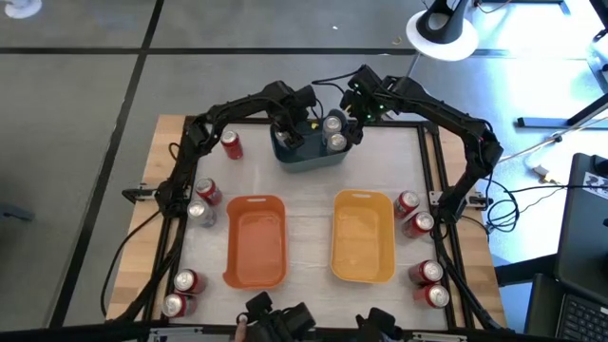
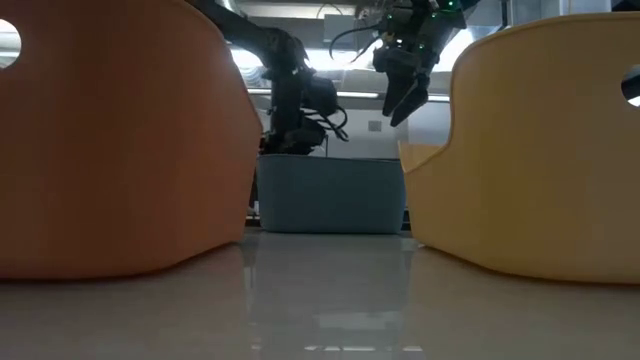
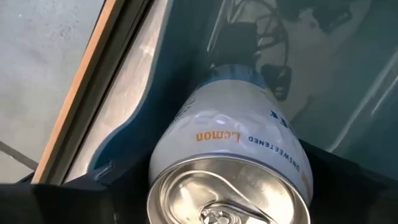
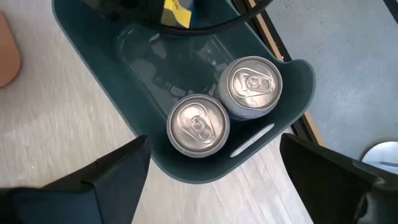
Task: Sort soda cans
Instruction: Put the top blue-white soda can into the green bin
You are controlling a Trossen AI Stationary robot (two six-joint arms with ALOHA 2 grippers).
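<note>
Toward the upper middle of the high view, the left gripper (image 1: 290, 133) reaches down into the left end of the blue-grey bin (image 1: 309, 159), and its wrist camera shows a pale lemon can (image 3: 239, 168) standing between its fingers; whether the fingers are pressing the can or have let go of it I cannot tell. Judged from that, the step in hand is setting this can down, so the gripper should part fully and lift straight up, clear of the bin wall, without tipping it. At the bin's right end stand two silver-grey cans (image 4: 221, 111), touching each other. Just above them hangs the right gripper (image 2: 405, 95), its fingers spread wide and empty; it should stay high until the left arm is out. Lower in the frame lie an orange bin (image 1: 256, 240) and a yellow bin (image 1: 363, 236), both empty. Red cans (image 1: 231, 144) wait down the left edge of the pale wooden table (image 1: 309, 204), and more red cans (image 1: 415, 217) stand along the right edge. Around the table is grey floor crossed by dark lines, with a white lamp base (image 1: 440, 31) at upper right.
</note>
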